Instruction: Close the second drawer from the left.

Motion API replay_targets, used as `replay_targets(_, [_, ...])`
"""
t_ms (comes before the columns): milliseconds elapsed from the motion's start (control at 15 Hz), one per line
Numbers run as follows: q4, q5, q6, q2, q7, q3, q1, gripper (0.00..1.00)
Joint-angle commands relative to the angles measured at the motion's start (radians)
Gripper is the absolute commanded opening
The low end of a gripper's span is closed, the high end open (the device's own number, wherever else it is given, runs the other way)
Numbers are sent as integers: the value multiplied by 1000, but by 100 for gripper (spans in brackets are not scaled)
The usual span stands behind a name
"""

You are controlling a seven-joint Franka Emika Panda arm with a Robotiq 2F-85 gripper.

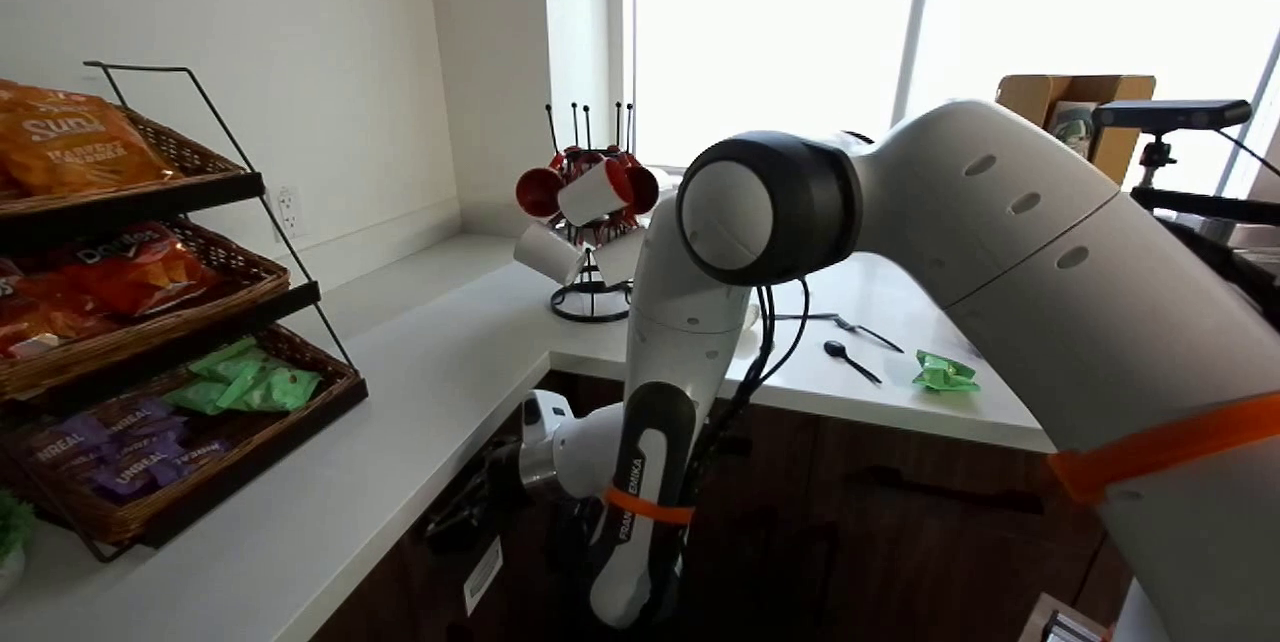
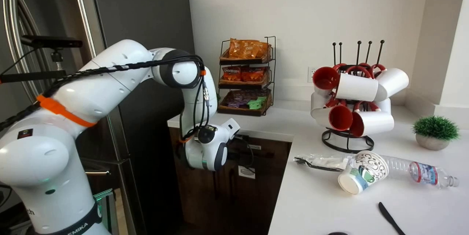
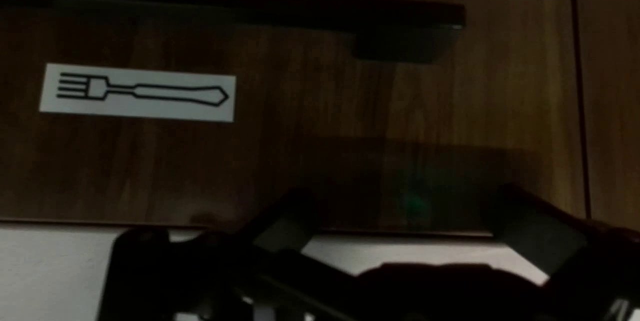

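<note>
A dark brown wooden drawer front [image 3: 310, 121] fills the wrist view, with a dark bar handle [image 3: 240, 3] and a white fork label [image 3: 137, 92]. A seam at the right separates it from a neighbouring front. I cannot tell for sure that it is the second drawer from the left, nor how far any drawer stands out. The fork label also shows in an exterior view [image 2: 254, 147]. My gripper [image 3: 405, 198] is open and empty, its fingers apart in front of the drawer face near the counter edge. In an exterior view the gripper [image 1: 455, 517] is dark beside the cabinet.
The white countertop [image 2: 282, 118] runs above the drawers. A snack rack [image 2: 245, 77] stands on it, and a mug tree [image 2: 348, 99] stands near the corner. A cup [image 2: 362, 172], a bottle [image 2: 421, 171] and cutlery lie on the counter. A dark refrigerator [image 2: 146, 44] stands behind the arm.
</note>
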Motion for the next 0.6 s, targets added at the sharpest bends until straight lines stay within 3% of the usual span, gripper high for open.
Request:
replay_targets(0, [87, -48, -25, 40, 5, 34, -4, 100])
replay_targets(333, [97, -46, -26, 50, 6, 37, -5, 100])
replay_targets(533, [15, -33, -92, -24, 14, 17, -3, 100])
